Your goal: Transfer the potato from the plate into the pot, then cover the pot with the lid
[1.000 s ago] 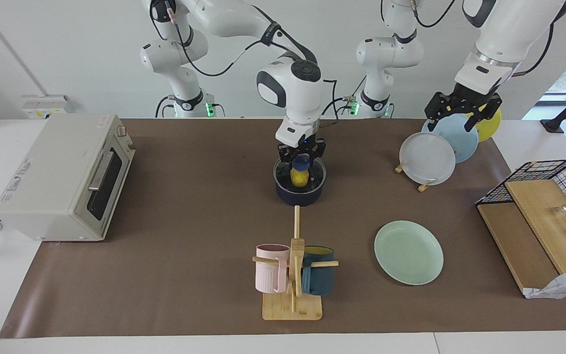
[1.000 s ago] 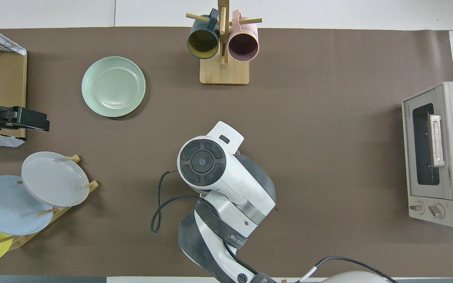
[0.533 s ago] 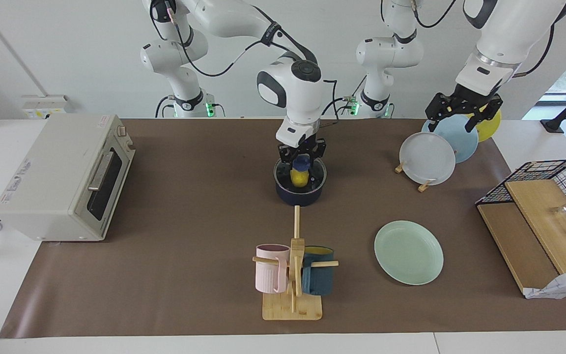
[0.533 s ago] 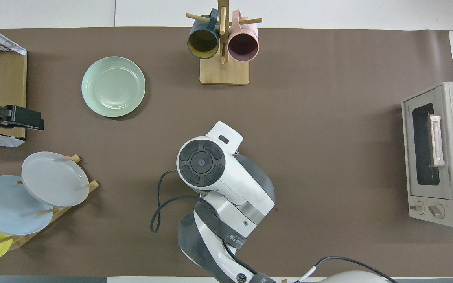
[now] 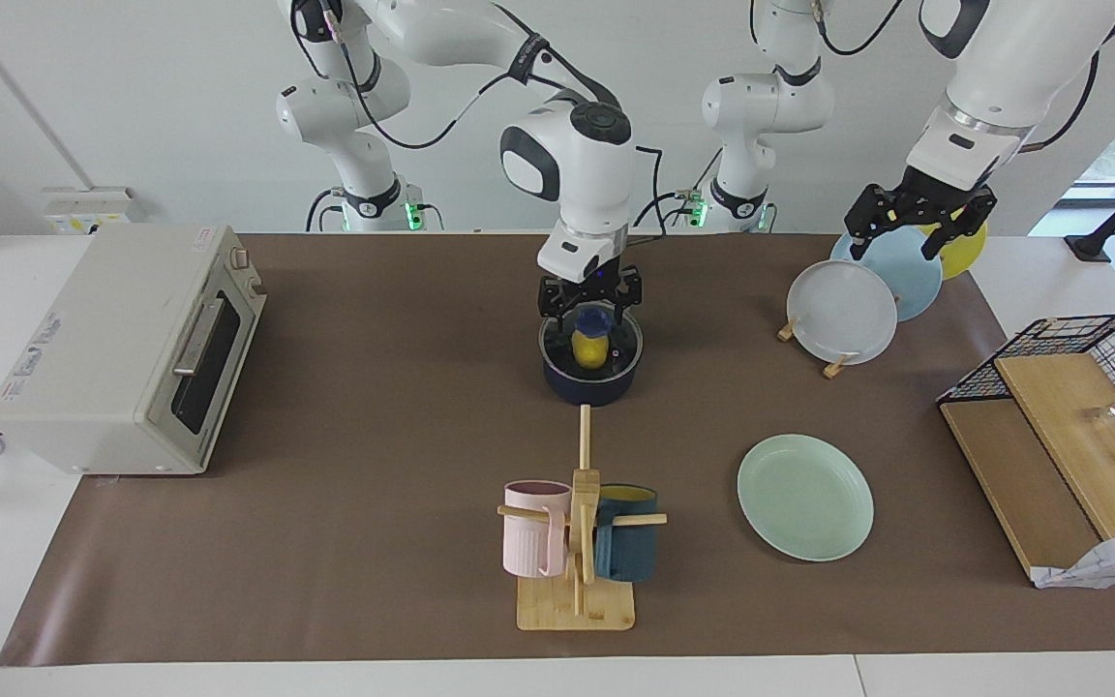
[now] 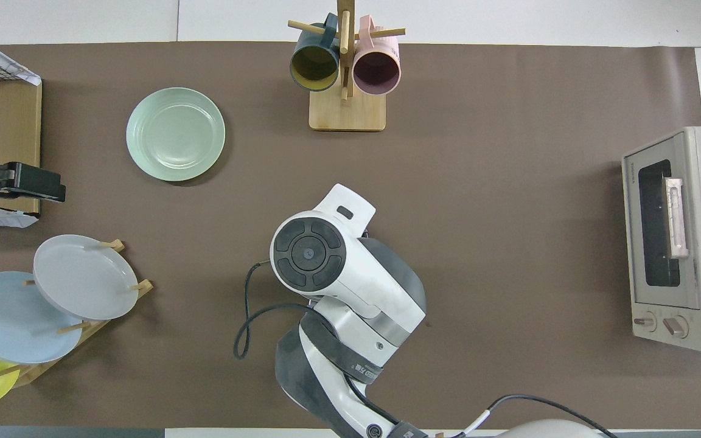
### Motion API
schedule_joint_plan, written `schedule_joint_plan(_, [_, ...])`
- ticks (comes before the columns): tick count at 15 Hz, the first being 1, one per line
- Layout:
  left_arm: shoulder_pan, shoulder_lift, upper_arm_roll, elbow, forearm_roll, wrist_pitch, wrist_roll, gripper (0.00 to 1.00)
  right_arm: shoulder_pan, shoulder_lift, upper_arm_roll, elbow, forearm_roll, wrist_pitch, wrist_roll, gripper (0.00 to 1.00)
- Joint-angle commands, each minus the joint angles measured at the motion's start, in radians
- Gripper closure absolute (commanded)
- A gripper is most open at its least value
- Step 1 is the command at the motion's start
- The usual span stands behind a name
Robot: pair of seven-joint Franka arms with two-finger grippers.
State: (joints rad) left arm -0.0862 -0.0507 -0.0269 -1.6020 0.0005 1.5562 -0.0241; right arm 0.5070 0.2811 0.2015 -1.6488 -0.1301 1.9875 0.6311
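Observation:
The dark navy pot (image 5: 591, 385) stands in the middle of the table with the clear glass lid (image 5: 617, 347) resting on it. The yellow potato (image 5: 588, 352) shows through the glass, inside the pot. My right gripper (image 5: 589, 300) hangs just above the lid's blue knob (image 5: 595, 318), open, with a finger on either side and nothing held. The mint-green plate (image 5: 805, 496) (image 6: 175, 134) lies bare, farther from the robots and toward the left arm's end. My left gripper (image 5: 916, 221) waits open over the plate rack. In the overhead view my right arm hides the pot.
A rack of upright grey (image 5: 842, 312), light-blue and yellow plates stands near the left arm. A mug tree (image 5: 579, 542) with a pink and a teal mug is farther out than the pot. A toaster oven (image 5: 127, 348) sits at the right arm's end, a wire basket (image 5: 1090, 378) with boards at the left arm's.
My right gripper has opened off the lid's knob and risen a little, leaving the lid on the pot. The left gripper has stayed at the same height over the plate rack.

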Motion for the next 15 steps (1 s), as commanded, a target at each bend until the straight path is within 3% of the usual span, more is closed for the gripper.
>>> schedule_joint_plan(1, [0.010, -0.008, -0.008, -0.009, 0.021, -0.010, 0.000, 0.00, -0.083, -0.058, 0.009, 0.010, 0.000, -0.071, -0.092, 0.00])
schedule_joint_plan(8, [0.020, -0.009, 0.002, 0.000, 0.013, 0.008, -0.016, 0.00, -0.284, -0.164, 0.012, 0.007, 0.012, -0.206, -0.293, 0.00])
schedule_joint_plan(11, [0.059, -0.011, 0.012, -0.001, 0.013, 0.030, -0.017, 0.00, -0.376, -0.204, 0.009, 0.006, 0.084, -0.260, -0.407, 0.00])
schedule_joint_plan(15, [0.034, -0.015, 0.002, -0.009, 0.013, 0.016, -0.019, 0.00, -0.432, -0.252, 0.006, -0.012, 0.086, -0.300, -0.493, 0.00])
